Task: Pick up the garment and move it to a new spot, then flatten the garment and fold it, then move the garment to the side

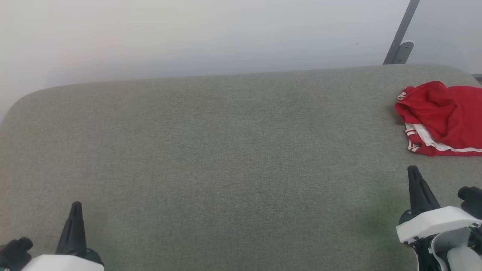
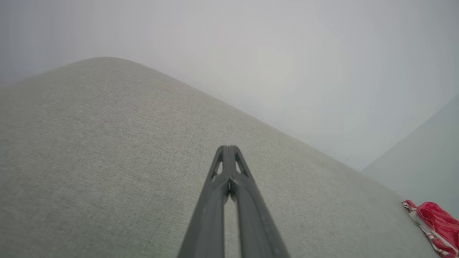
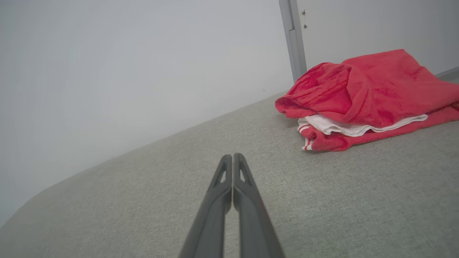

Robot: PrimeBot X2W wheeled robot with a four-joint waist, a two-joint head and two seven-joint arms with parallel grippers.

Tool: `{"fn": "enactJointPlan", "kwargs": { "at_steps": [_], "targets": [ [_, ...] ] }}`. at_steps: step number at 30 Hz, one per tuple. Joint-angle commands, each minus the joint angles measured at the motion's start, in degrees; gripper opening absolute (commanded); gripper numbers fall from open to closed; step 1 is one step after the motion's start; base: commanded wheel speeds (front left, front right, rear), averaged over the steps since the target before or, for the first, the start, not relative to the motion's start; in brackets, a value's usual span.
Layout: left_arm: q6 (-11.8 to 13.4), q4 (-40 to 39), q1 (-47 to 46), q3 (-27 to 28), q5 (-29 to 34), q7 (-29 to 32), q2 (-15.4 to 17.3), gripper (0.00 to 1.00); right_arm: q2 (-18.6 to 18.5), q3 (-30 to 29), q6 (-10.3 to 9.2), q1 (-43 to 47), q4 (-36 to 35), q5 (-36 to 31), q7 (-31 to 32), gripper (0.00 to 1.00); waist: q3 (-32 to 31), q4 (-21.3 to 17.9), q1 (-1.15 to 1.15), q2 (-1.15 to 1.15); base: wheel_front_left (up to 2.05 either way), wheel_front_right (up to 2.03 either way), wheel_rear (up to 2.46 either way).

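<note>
The garment [image 1: 444, 116] lies bunched at the far right of the grey upholstered surface [image 1: 226, 158], red with a white layer and striped trim showing along its near edge. In the right wrist view the garment [image 3: 365, 96] sits ahead and to the right of my right gripper [image 3: 233, 156], whose fingers are pressed together on nothing. In the head view my right gripper [image 1: 413, 169] hangs just short of the garment. My left gripper [image 1: 76, 205] is at the lower left, far from it, also shut and holding nothing [image 2: 228, 147]. The left wrist view catches the garment [image 2: 435, 224] at its lower right corner.
A pale wall [image 1: 188, 34] runs directly behind the surface. A grey metal post with a bracket [image 1: 400, 41] stands behind the garment at the back right. The surface has rounded far corners, and its middle and left are bare fabric.
</note>
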Motion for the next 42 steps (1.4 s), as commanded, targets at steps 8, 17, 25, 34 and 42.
{"fn": "enactJointPlan", "kwargs": {
  "at_steps": [8, 17, 25, 34, 42],
  "targets": [
    [0.0, -0.3, -2.8, -0.3, -7.4, 2.2, -0.6, 0.00, 0.4, -0.6, 0.00, -0.5, -1.9, 8.5, 2.2, 0.00, -0.2, 0.2, 0.00, 0.00, 0.00, 0.00, 0.00],
    [0.0, 0.2, -4.0, -0.8, -14.4, 4.4, -1.8, 0.00, 1.3, -0.8, 0.00, -0.2, -2.7, 16.5, 4.4, 0.00, -0.4, 0.4, 0.00, 0.00, 0.00, 0.00, 0.00],
    [-0.1, 0.6, -4.9, -1.2, -19.3, 6.0, -2.7, 0.00, 2.0, -1.0, 0.00, 0.0, -3.2, 22.3, 6.0, 0.00, -0.5, 0.6, 0.00, 0.00, 0.00, 0.00, 0.00],
    [-0.1, 1.0, -5.8, -1.5, -24.5, 7.7, -3.6, 0.00, 2.7, -1.2, 0.00, 0.2, -3.6, 28.2, 7.7, 0.00, -0.7, 0.8, 0.00, 0.00, 0.00, 0.00, 0.00],
    [-0.1, 1.3, -6.4, -1.8, -28.8, 9.1, -4.3, 0.00, 3.2, -1.3, 0.01, 0.4, -4.0, 33.1, 9.1, 0.00, -0.9, 1.0, 0.00, 0.00, 0.00, 0.00, 0.00]
  ]
}}
